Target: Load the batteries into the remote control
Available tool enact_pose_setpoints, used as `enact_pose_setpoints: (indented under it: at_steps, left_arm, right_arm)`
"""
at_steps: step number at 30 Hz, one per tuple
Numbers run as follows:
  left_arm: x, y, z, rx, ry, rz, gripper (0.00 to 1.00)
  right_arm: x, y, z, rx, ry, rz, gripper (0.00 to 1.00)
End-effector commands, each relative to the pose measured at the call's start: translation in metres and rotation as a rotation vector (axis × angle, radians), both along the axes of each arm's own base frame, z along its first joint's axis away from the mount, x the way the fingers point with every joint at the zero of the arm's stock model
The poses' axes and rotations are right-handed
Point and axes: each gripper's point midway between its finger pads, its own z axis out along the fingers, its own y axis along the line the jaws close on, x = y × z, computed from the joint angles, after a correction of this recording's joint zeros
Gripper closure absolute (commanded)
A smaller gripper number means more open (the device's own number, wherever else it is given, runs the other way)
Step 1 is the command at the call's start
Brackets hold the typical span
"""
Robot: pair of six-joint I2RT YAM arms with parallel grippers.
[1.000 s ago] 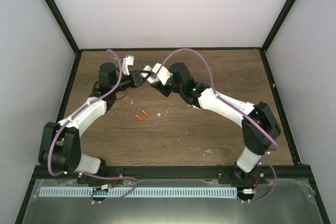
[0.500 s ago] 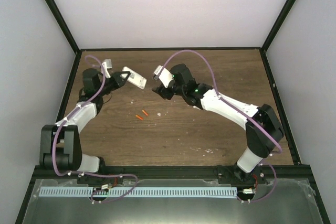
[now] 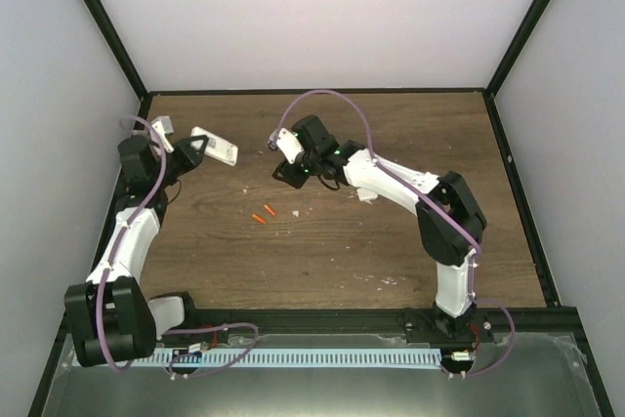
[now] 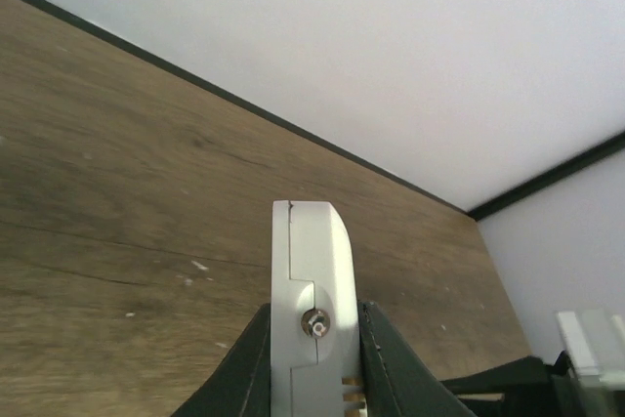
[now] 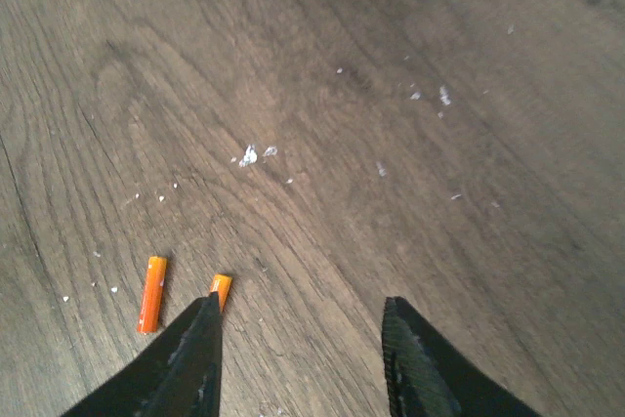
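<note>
- The left claw (image 4: 313,324) is closed on the remote (image 4: 311,251), pinching it by its two broad faces with the thin side turned toward the wrist camera. That grip leaves most of the body sticking out past the fingertips.
- Seen from above, the remote hangs in the air near the far left corner of the surface (image 3: 391,241), clear of the wood. I judge it is held up so its back can be offered for loading; which face points upward I cannot tell.
- The two batteries (image 3: 264,215) lie loose on the surface, left of its middle and well apart from the remote. They are side by side, not touching, and both are slanted the same way.
- The right claw (image 5: 303,302) is open and empty, tilted down, well above the surface and beyond them. One battery (image 5: 150,293) lies fully outside its fingers, and the other (image 5: 220,287) shows just at the tip of one finger (image 5: 190,368).
- This spread looks set for a pick. The next move likely calls for a slight shift so one battery sits between the fingers.
- White crumbs (image 5: 249,155) are scattered beyond the batteries. A small white piece (image 3: 366,195) lies under the right arm; I cannot tell what it is.
- Neither battery is in the remote yet, so loading has not begun.
</note>
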Motion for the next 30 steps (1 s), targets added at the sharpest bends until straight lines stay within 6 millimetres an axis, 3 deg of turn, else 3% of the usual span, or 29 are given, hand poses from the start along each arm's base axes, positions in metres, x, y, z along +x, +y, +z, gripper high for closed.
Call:
enact_pose_setpoints:
  at_steps: [1, 10, 17, 30]
  left_arm:
    - [-0.010, 0.029, 0.003, 0.015, 0.007, 0.084, 1.00]
    - [-0.020, 0.036, 0.006, 0.011, 0.014, 0.113, 1.00]
    - [-0.026, 0.036, 0.001, 0.013, 0.031, 0.120, 1.00]
    - [-0.033, 0.039, 0.012, 0.026, 0.033, 0.148, 1.00]
  right_arm:
    - [-0.010, 0.014, -0.012, -0.053, 0.093, 0.019, 0.65]
    - [-0.037, 0.045, -0.046, -0.133, 0.150, 0.123, 0.74]
    - [-0.061, 0.066, -0.061, -0.163, 0.164, 0.208, 0.71]
    - [-0.064, 0.071, -0.093, -0.225, 0.193, 0.205, 0.66]
